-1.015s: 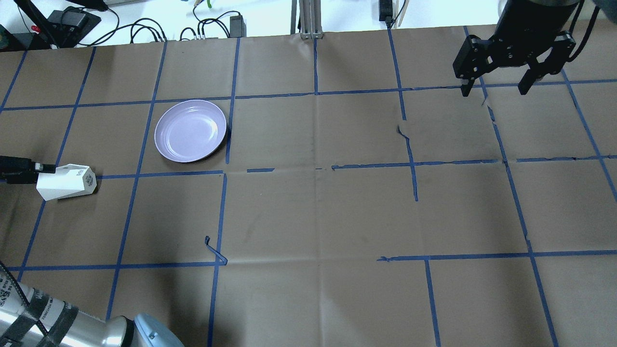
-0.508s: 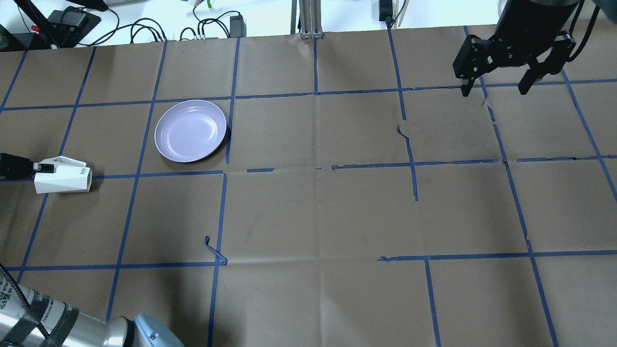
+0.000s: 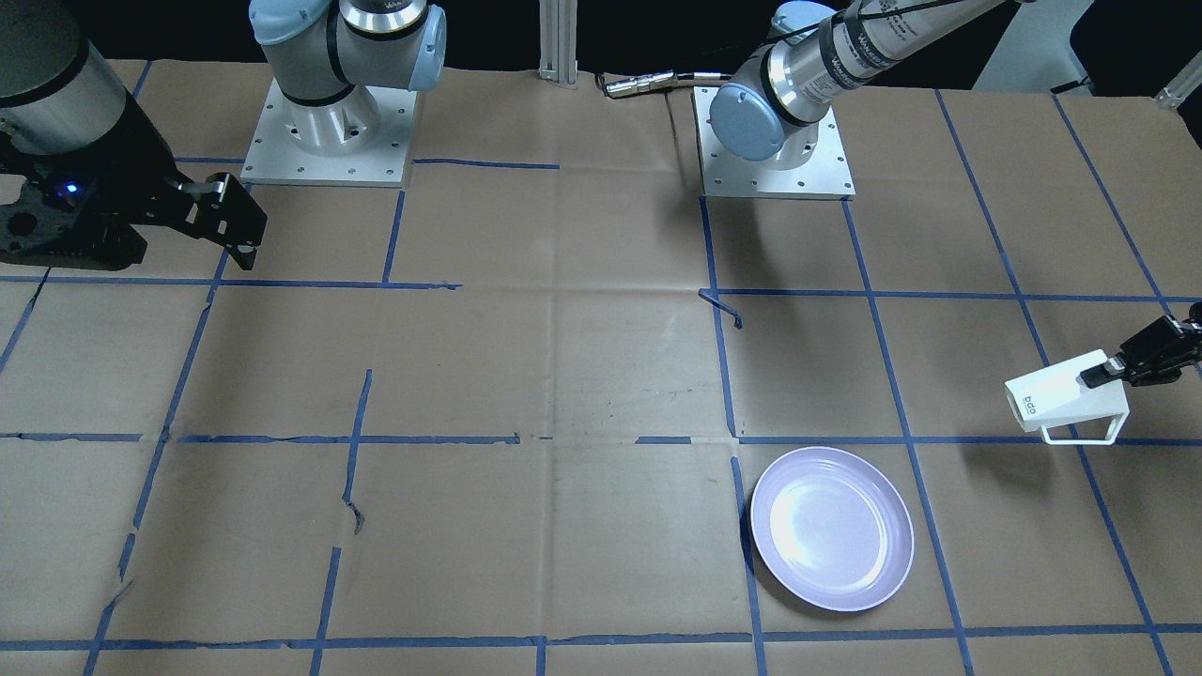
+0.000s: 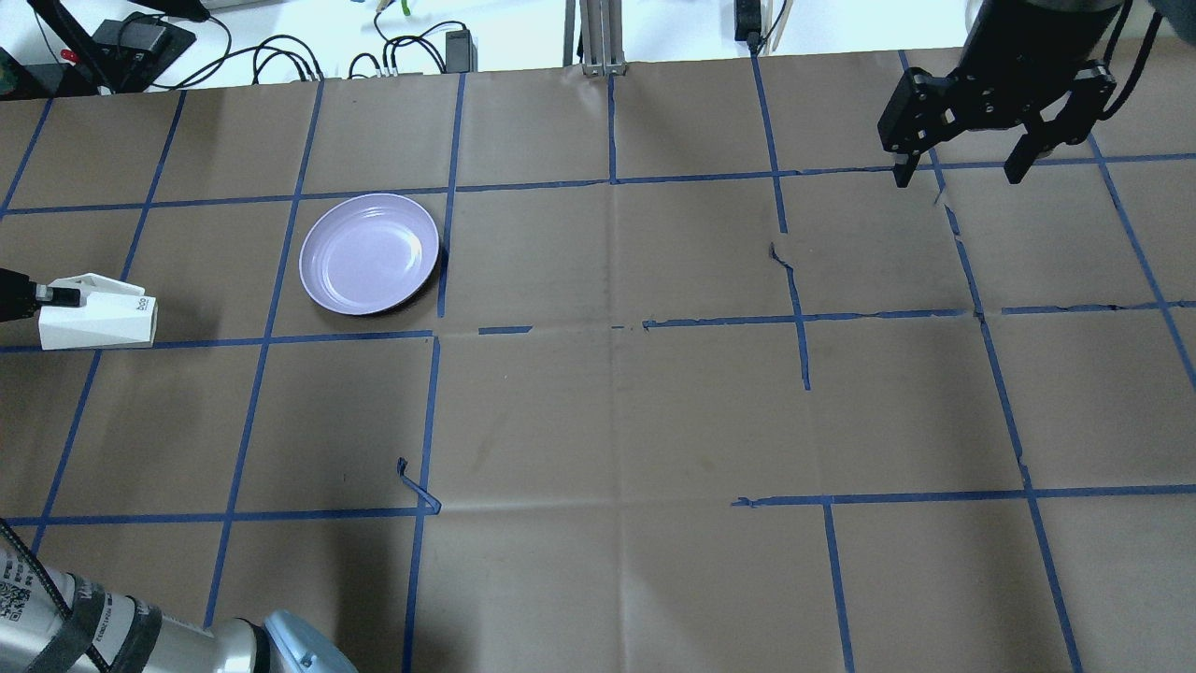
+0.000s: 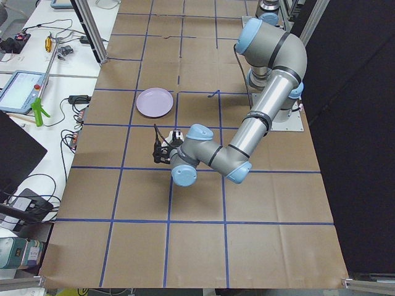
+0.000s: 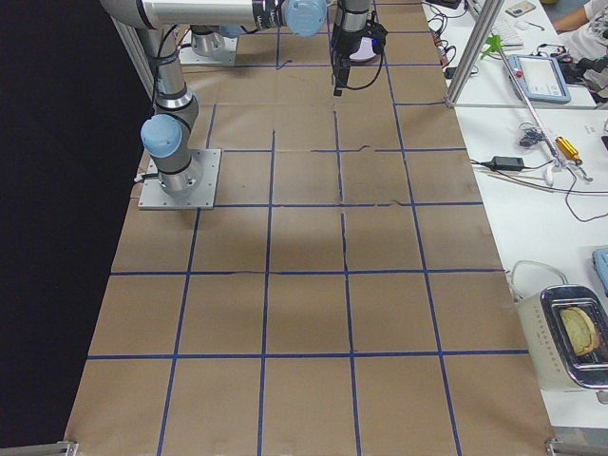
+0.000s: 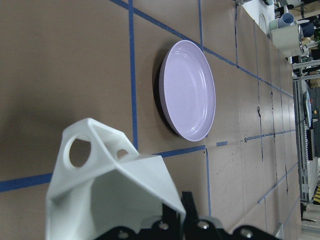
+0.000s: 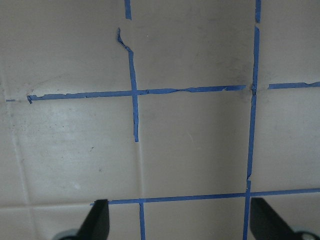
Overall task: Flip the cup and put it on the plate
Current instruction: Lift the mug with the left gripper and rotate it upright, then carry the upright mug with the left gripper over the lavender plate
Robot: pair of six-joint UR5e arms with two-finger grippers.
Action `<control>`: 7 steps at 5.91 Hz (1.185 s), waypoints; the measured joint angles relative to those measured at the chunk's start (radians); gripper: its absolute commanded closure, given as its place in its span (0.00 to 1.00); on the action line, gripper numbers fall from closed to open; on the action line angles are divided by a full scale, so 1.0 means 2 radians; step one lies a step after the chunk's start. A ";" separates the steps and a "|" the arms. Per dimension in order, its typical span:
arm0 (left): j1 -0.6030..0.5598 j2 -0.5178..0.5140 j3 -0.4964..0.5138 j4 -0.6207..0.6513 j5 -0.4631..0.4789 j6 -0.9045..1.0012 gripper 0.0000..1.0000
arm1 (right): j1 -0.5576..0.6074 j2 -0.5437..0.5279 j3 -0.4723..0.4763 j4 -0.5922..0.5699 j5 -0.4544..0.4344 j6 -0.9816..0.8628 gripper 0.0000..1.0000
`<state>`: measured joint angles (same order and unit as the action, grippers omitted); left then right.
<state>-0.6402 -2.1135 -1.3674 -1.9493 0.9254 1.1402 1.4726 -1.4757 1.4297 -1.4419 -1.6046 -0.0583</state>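
Observation:
The white faceted cup (image 4: 96, 322) lies on its side in the air at the table's left edge, held by its rim in my left gripper (image 4: 56, 297), which is shut on it. It also shows in the front view (image 3: 1066, 402) with its handle down, and close up in the left wrist view (image 7: 112, 187). The pale lavender plate (image 4: 369, 253) sits on the table to the right of the cup, apart from it; it also shows in the front view (image 3: 832, 529) and the left wrist view (image 7: 190, 97). My right gripper (image 4: 960, 176) hangs open and empty at the far right.
Brown paper with a blue tape grid covers the table (image 4: 617, 393). Cables and power bricks (image 4: 280, 51) lie beyond the far edge. A loose curl of tape (image 4: 416, 486) sticks up near the middle left.
My left gripper has closed on the cup and lifted it, and carried it left and slightly farther from the robot. The right arm has not moved.

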 measured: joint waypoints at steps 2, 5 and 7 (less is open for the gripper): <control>-0.063 0.043 0.002 0.055 0.021 -0.102 1.00 | 0.000 0.000 0.000 0.000 0.000 0.000 0.00; -0.228 0.073 0.004 0.216 0.153 -0.255 1.00 | 0.000 0.000 0.000 0.000 0.000 0.000 0.00; -0.322 0.061 0.004 0.289 0.246 -0.282 1.00 | 0.000 0.000 0.000 0.000 0.000 0.000 0.00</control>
<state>-1.2837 -1.9922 -1.3599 -1.3711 1.4179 0.5758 1.4726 -1.4757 1.4296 -1.4420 -1.6046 -0.0583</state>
